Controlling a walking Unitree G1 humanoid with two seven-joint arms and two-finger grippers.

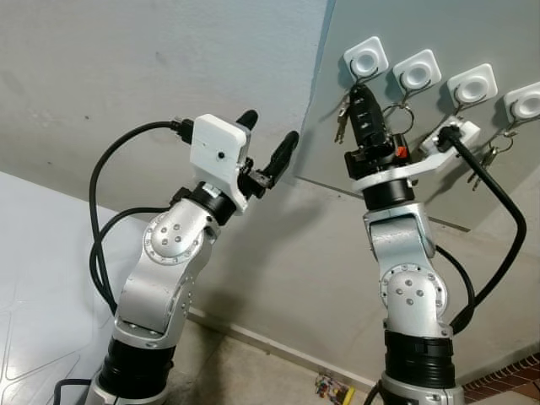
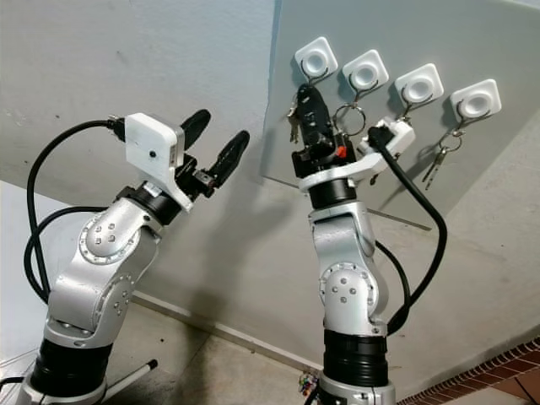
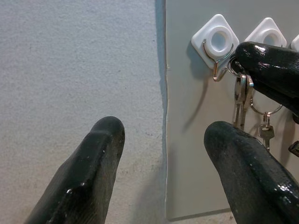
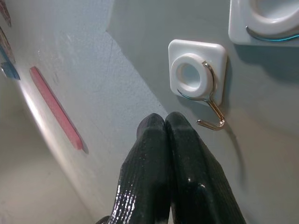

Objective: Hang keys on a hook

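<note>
While the right arm reaches up against the grey panel (image 1: 439, 101), the right gripper (image 1: 361, 94) sits just below the leftmost of four white square hooks (image 1: 365, 57), its fingers (image 4: 163, 154) pressed tight together with no gap between them. The keys (image 1: 341, 123) dangle from a ring right at those closed fingers, hanging beside the gripper and just under that first hook; in the left wrist view the key ring (image 3: 233, 65) is up at the metal hook's curl (image 3: 216, 70), though whether it is actually on the hook I can't tell. In the right wrist view the hook's wire (image 4: 211, 105) curls out empty just beyond the fingertips. Over on the left, the left gripper (image 1: 268, 145) is raised level with the panel's edge, fingers spread wide and holding nothing, aimed at the seam where the panel meets the pale wall (image 1: 126, 84). Further along the row, the second hook (image 1: 417, 72) carries a ring with a key on it, and another set of keys (image 1: 488, 160) hangs under the far hooks. Down at the base of the wall, a small colourful packet (image 1: 335, 390) lies on the floor (image 1: 253, 371).
</note>
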